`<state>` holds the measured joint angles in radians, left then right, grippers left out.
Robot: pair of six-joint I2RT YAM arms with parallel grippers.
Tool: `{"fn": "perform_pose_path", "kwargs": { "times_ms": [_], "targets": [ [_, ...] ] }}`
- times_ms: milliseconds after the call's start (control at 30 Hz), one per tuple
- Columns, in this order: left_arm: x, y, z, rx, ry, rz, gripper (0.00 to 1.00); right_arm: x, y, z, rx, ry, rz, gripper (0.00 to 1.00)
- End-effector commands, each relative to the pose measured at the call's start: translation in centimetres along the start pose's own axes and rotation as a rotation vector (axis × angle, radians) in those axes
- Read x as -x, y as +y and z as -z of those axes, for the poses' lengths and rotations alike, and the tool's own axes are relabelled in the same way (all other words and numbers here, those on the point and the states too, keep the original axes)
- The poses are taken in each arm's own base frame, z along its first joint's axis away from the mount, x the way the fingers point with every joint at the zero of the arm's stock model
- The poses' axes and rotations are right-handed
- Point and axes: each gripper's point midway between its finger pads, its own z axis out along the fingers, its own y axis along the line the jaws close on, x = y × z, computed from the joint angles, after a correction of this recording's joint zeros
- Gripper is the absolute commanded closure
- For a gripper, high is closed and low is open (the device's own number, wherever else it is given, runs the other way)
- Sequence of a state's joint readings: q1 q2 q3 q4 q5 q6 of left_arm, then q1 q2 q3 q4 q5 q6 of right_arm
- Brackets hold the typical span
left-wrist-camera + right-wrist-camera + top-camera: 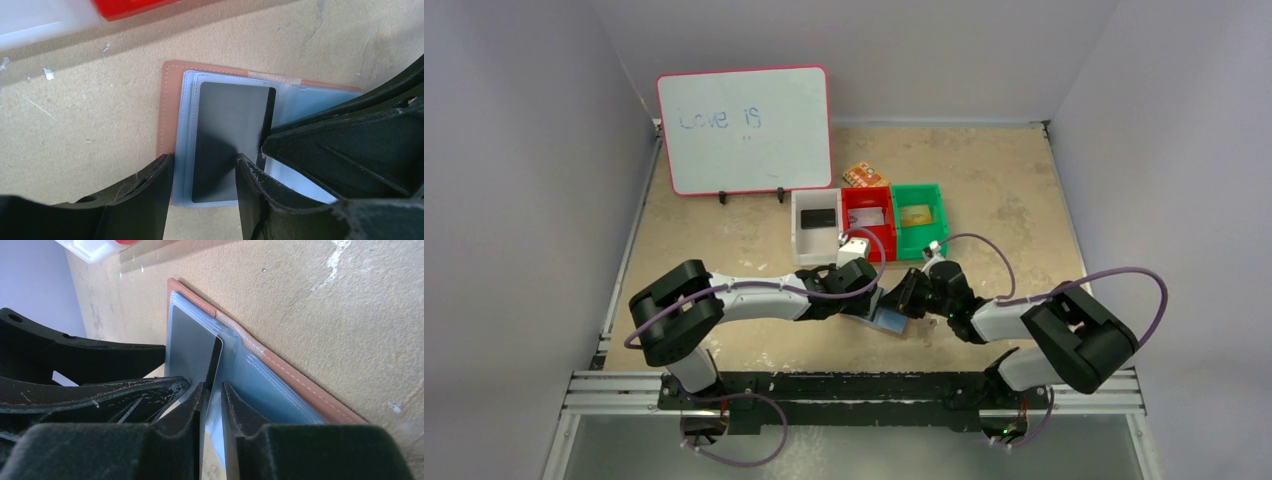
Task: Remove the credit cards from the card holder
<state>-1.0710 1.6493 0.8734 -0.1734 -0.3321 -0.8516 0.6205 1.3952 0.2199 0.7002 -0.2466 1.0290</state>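
Note:
The card holder (891,322) lies open on the table, tan-brown outside (167,110) and pale blue inside (300,385). A dark card (225,125) sits in its left sleeve, with its right edge lifted (192,345). My left gripper (204,159) is open; its fingers straddle the near edge of that sleeve and card. It also shows in the top view (871,300). My right gripper (212,387) is slightly open at the card's raised edge, with pale blue sleeve showing in the narrow gap. It comes in from the right (906,298), and its fingers (350,145) reach over the holder's middle.
Behind the holder stand a white bin (815,226) with a dark item, a red bin (867,215) and a green bin (919,215). An orange patterned packet (861,175) lies behind them. A whiteboard (746,128) stands at the back left.

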Motion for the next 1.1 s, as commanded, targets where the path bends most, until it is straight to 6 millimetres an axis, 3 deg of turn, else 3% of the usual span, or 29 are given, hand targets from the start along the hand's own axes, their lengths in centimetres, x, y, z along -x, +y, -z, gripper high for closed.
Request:
{"fn": "perform_pose_path", "kwargs": {
  "times_ms": [0, 133, 333, 700, 1067],
  "targets": [
    [0.8, -1.8, 0.1, -0.066, -0.009, 0.003, 0.55, 0.0, 0.3, -0.5, 0.017, 0.012, -0.002, 0.81],
    [0.2, -2.3, 0.2, -0.096, 0.011, 0.003, 0.65, 0.0, 0.7, -0.9, 0.031, 0.026, -0.001, 0.82],
    [-0.4, -3.4, 0.6, -0.127, 0.018, 0.007, 0.68, -0.2, 1.5, -1.0, 0.067, 0.043, 0.006, 0.82],
    [-0.8, -3.5, 0.8, -0.136, -0.007, 0.171, 0.81, 0.0, 1.9, -0.8, 0.082, 0.033, -0.019, 0.84],
    [-1.5, -3.2, 0.9, -0.147, -0.015, 0.257, 0.96, 0.1, -0.1, -1.0, 0.015, -0.024, -0.182, 0.82]
  ]
}}
